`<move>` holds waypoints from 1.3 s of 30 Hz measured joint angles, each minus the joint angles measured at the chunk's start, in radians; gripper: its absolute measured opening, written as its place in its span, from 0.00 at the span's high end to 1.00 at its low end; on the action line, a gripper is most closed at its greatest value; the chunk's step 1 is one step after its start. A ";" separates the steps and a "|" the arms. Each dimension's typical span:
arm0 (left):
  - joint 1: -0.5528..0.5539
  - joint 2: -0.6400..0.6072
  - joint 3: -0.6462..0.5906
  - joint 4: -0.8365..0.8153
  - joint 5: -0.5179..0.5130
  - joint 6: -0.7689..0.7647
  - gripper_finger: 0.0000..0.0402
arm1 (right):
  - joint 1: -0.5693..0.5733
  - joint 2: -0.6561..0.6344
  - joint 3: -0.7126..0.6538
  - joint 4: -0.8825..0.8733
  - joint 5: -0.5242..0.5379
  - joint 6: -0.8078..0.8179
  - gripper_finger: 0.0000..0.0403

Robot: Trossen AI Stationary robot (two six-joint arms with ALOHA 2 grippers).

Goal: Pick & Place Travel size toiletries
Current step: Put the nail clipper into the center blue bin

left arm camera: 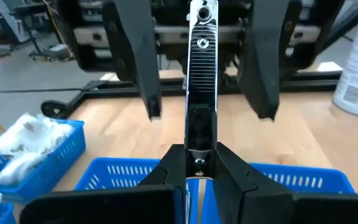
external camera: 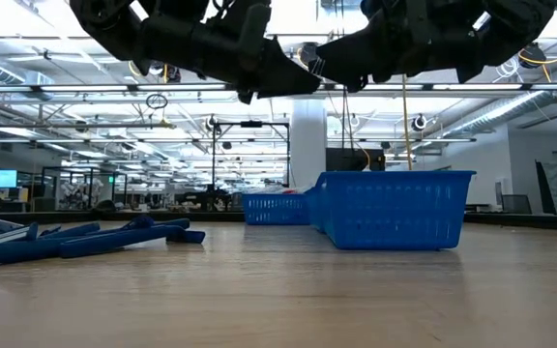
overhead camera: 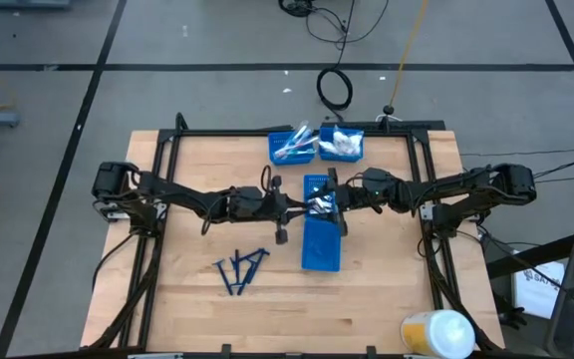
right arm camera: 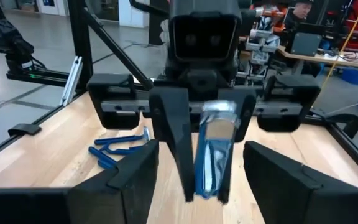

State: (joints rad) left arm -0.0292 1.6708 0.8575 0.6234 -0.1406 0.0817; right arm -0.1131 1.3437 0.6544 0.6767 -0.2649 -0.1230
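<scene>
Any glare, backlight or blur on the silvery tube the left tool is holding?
Left wrist view: silvery tube sharp, its ribs readable, a bright highlight at the tip. Right wrist view: the tube is blurred, with washed-out glare near its top. Low view: both arms backlit, nearly silhouettes against ceiling lights.

The light wooden table carried four blue bins: two side by side at its far edge and two end to end at its middle. Dark blue razors lay on the wood left of those, and a white container lay at the near right corner.
</scene>
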 joint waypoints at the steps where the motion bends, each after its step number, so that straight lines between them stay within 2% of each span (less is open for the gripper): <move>1: 0.000 0.002 0.000 0.001 0.007 0.000 0.92 | 0.000 0.000 0.000 0.000 0.000 -0.001 0.45; 6: 0.000 0.013 0.000 0.025 0.010 0.004 0.90 | 0.000 0.002 0.000 -0.006 0.001 -0.011 0.54; 14: 0.001 0.012 0.000 0.028 0.010 0.005 0.91 | 0.000 0.002 0.000 -0.006 -0.001 -0.083 0.90; 17: 0.002 0.012 0.000 0.023 0.004 -0.003 0.88 | 0.000 0.002 0.000 -0.010 0.001 -0.101 0.90; 20: 0.000 0.012 0.000 0.024 -0.047 -0.058 0.81 | 0.000 0.002 0.001 -0.017 0.006 -0.110 0.90; 23: -0.001 0.002 0.000 -0.019 -0.159 -0.164 0.72 | -0.010 0.002 0.002 -0.046 0.034 -0.115 0.90; 28: 0.006 -0.052 0.001 -0.204 -0.379 -0.178 0.55 | -0.054 0.003 0.000 -0.218 0.091 -0.126 0.90; 30: 0.005 -0.053 0.001 -0.265 -0.431 -0.182 0.49 | -0.089 0.003 0.000 -0.307 0.097 -0.110 0.90; 34: 0.019 -0.052 0.001 -0.340 -0.456 -0.231 0.41 | -0.153 0.003 0.000 -0.461 0.101 -0.070 0.89; 39: 0.035 -0.052 0.001 -0.363 -0.431 -0.325 0.37 | -0.204 0.003 0.000 -0.516 0.107 -0.016 0.85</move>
State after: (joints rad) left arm 0.0057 1.6188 0.8581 0.2607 -0.5714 -0.2436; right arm -0.3174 1.3464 0.6544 0.1605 -0.1574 -0.1392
